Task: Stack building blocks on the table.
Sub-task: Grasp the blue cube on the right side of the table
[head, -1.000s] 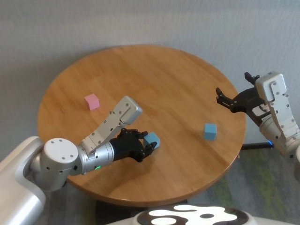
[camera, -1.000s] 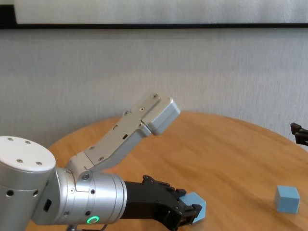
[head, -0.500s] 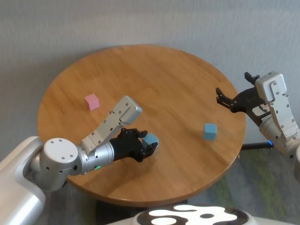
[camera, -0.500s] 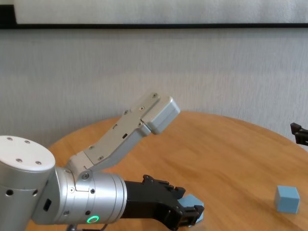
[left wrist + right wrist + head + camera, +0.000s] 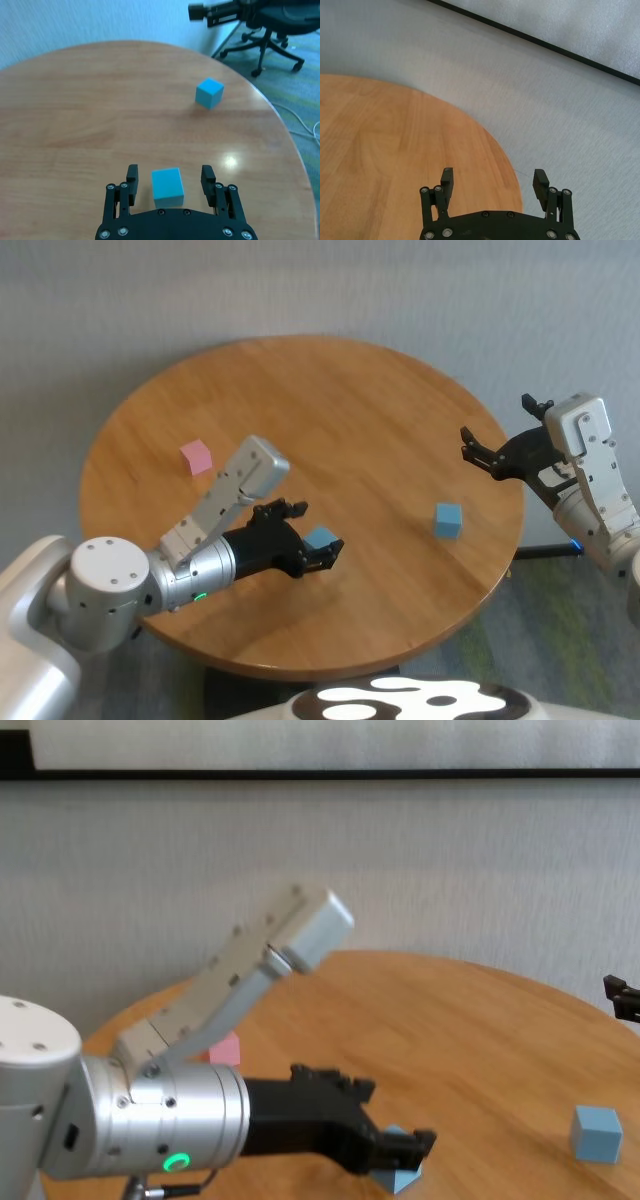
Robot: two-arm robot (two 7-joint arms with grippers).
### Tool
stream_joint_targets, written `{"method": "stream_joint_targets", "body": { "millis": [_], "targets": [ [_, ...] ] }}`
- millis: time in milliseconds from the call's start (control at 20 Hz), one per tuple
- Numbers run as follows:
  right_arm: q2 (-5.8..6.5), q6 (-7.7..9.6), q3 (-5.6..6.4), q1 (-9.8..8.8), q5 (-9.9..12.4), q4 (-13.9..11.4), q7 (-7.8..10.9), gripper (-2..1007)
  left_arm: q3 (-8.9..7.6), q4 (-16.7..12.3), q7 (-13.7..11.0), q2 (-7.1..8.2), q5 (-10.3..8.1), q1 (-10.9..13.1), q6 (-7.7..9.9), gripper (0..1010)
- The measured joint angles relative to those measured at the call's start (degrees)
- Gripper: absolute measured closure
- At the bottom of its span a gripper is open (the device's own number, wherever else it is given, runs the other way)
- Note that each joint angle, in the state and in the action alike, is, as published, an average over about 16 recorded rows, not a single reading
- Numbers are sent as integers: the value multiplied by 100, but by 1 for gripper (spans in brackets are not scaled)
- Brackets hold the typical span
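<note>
A light blue block point(image 5: 320, 538) rests on the round wooden table point(image 5: 330, 400), near its front. My left gripper point(image 5: 315, 531) is open around it, and the left wrist view shows a gap on each side of that block point(image 5: 167, 186). A second light blue block point(image 5: 448, 520) point(image 5: 209, 93) point(image 5: 597, 1134) lies alone to the right. Toward the left rear of the table sits the pink block point(image 5: 196, 456) point(image 5: 224, 1049). My right gripper point(image 5: 497, 428) point(image 5: 493, 177) hangs open and empty above the table's right edge.
The table's right rim point(image 5: 280, 130) drops to carpeted floor where an office chair base point(image 5: 270, 35) stands. A grey wall point(image 5: 520, 75) runs behind the table. Bare wood point(image 5: 340, 440) lies between the three blocks.
My left gripper has opened and let go of the light blue block, which now sits on the table between its fingers. The left forearm has swung slightly left. The right arm has not moved.
</note>
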Motion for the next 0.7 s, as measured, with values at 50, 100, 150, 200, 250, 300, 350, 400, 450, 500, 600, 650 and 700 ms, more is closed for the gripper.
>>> {"method": "stream_joint_targets", "body": {
  "millis": [50, 100, 150, 200, 250, 300, 350, 400, 450, 500, 600, 650, 700],
  "targets": [
    [0, 0, 0, 0, 0, 0, 0, 0, -48, -66, 44, 15, -37, 45, -33, 196],
    [0, 0, 0, 0, 0, 0, 0, 0, -100, -134, 97, 30, -71, 92, -71, 170],
    [0, 0, 0, 0, 0, 0, 0, 0, -160, -204, 159, 41, -103, 146, -124, 147],
    [0, 0, 0, 0, 0, 0, 0, 0, -220, -268, 225, 49, -131, 198, -184, 126],
    [0, 0, 0, 0, 0, 0, 0, 0, -285, -328, 300, 53, -154, 253, -255, 106],
    [0, 0, 0, 0, 0, 0, 0, 0, -352, -386, 379, 54, -174, 308, -331, 89],
    [0, 0, 0, 0, 0, 0, 0, 0, -419, -439, 462, 54, -188, 362, -410, 74],
    [0, 0, 0, 0, 0, 0, 0, 0, -489, -488, 551, 51, -196, 415, -497, 60],
    [0, 0, 0, 0, 0, 0, 0, 0, -559, -532, 643, 46, -200, 468, -585, 47],
    [0, 0, 0, 0, 0, 0, 0, 0, -631, -571, 741, 39, -196, 520, -679, 36],
    [0, 0, 0, 0, 0, 0, 0, 0, -769, -628, 938, 17, -168, 616, -871, 20],
    [0, 0, 0, 0, 0, 0, 0, 0, -837, -649, 1039, 4, -146, 662, -970, 14],
    [0, 0, 0, 0, 0, 0, 0, 0, -900, -660, 1140, -13, -113, 704, -1071, 11]
  ]
}}
